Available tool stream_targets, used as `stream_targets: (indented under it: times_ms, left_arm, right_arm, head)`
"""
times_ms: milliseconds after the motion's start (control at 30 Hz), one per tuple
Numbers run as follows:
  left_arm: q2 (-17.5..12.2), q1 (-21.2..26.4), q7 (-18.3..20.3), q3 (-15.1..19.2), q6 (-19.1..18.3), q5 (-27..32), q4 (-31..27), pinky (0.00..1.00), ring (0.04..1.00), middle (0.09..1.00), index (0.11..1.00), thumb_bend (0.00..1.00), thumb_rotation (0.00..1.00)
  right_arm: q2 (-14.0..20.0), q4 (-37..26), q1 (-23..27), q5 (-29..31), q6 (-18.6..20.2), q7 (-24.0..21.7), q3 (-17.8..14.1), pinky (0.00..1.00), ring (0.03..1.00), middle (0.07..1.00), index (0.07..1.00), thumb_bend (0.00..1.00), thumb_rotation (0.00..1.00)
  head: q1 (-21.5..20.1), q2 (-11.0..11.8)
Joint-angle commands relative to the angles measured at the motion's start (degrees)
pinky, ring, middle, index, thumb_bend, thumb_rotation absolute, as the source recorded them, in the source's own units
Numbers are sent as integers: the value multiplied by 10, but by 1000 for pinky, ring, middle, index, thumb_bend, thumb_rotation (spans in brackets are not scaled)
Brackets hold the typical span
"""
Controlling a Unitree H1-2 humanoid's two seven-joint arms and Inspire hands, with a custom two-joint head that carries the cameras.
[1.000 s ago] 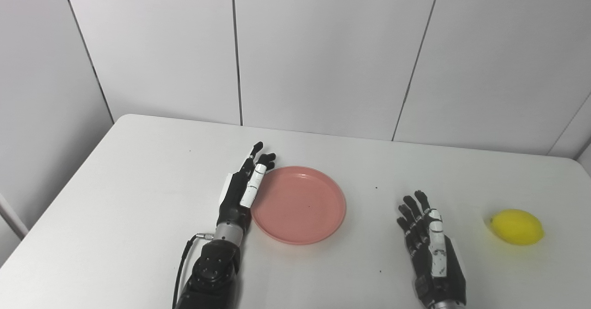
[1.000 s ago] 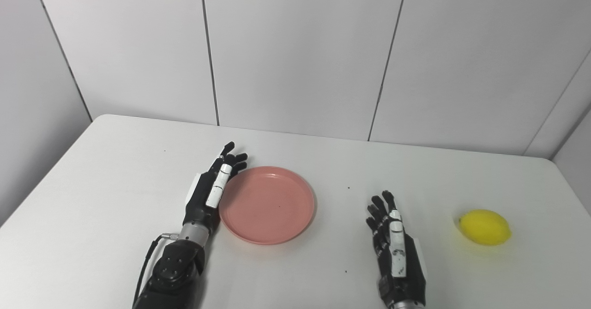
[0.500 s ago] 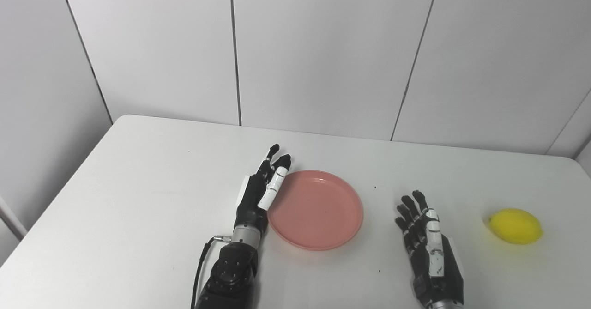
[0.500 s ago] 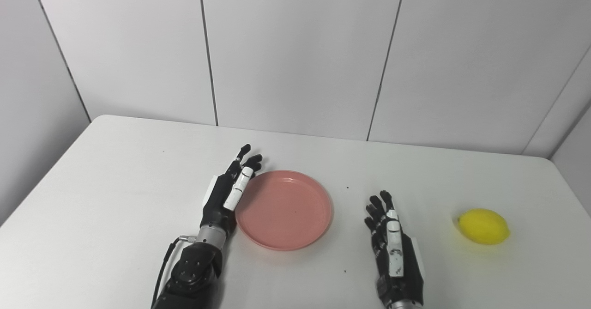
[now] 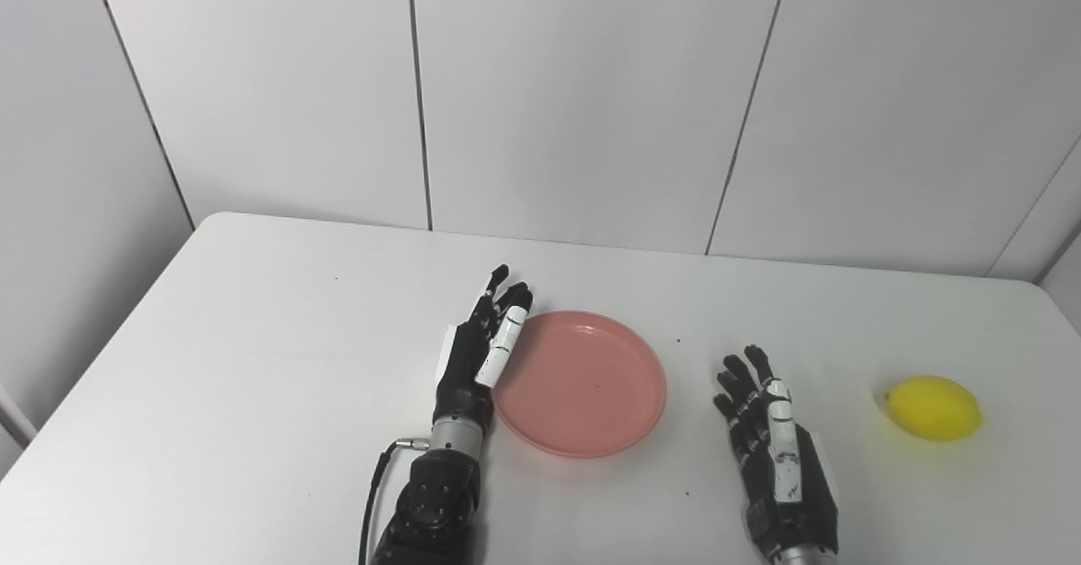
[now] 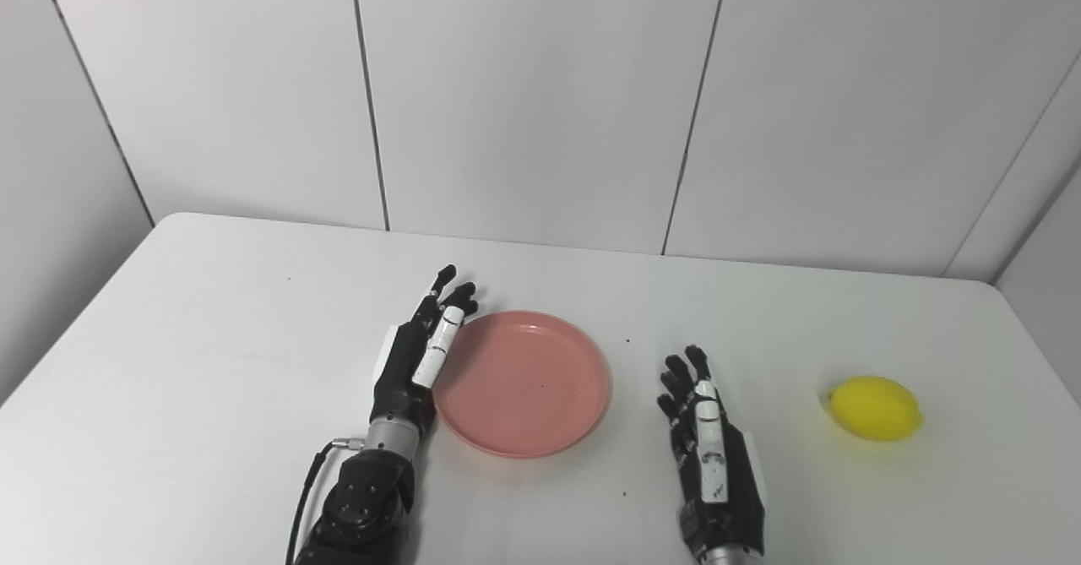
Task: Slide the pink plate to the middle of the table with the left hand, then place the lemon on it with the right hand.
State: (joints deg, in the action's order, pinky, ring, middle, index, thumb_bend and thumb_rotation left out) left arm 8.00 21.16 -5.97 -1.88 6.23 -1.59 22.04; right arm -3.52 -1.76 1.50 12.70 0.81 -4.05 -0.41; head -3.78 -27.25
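Nearest the camera, the right hand [image 5: 781, 472] is seen resting low over the white table [image 5: 253, 362], on its edge, palm toward the plate, fingers loosely curved, with nothing held. It is placed between the plate and the lemon, apart from both.

Slightly farther, the left hand [image 5: 481, 354] is set on edge with its fingers extended and close together, gripping nothing; its side is laid against the left rim of the pink plate [image 5: 583, 383]. The plate is found flat on the table at about the middle of its width, empty, so the slide is judged to be finished or nearly so.

At about the same depth, far to the right, the lemon [image 5: 933, 408] is seen lying on its side, well apart from the plate and near the table's right edge.

The plate is judged to be light, stiff plastic with a low upturned rim; it is likely to slide easily on the smooth top, so a gentle sideways push on the rim is all that is called for. The lemon is judged to be firm, light and smooth, and able to roll. It is best taken from above across its short width, fingers on one long side and thumb on the other, and set down low at the plate's centre so that it is kept in by the rim.

At the far side, only grey wall panels [image 5: 574, 92] are seen.
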Motion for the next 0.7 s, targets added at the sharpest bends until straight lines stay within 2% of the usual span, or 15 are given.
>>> stream_targets:
  times_ms: [0,333,500,667]
  left_arm:
    - [17,-9,3,-3,5,6,-5,916,858,881,927,617,776]
    - [21,-12,8,2,-3,20,-13,924,863,877,931,575,778]
    - [14,-12,17,6,-8,27,-12,926,858,875,941,572,789]
    - [0,-10,24,6,1,24,-1,935,847,866,939,586,811]
  right_arm:
    - [-8,17,-21,0,18,-1,5,963,945,931,961,706,915]
    - [-12,23,-17,-3,15,6,7,954,939,926,957,732,888]
    - [-18,28,-13,-16,12,15,10,932,924,909,937,726,880]
    - [-18,44,-11,-51,-34,20,21,905,899,873,927,789,857]
  head:
    - [0,-1]
    - [-22,-4]
    - [-66,-9]
    - [-93,-11]
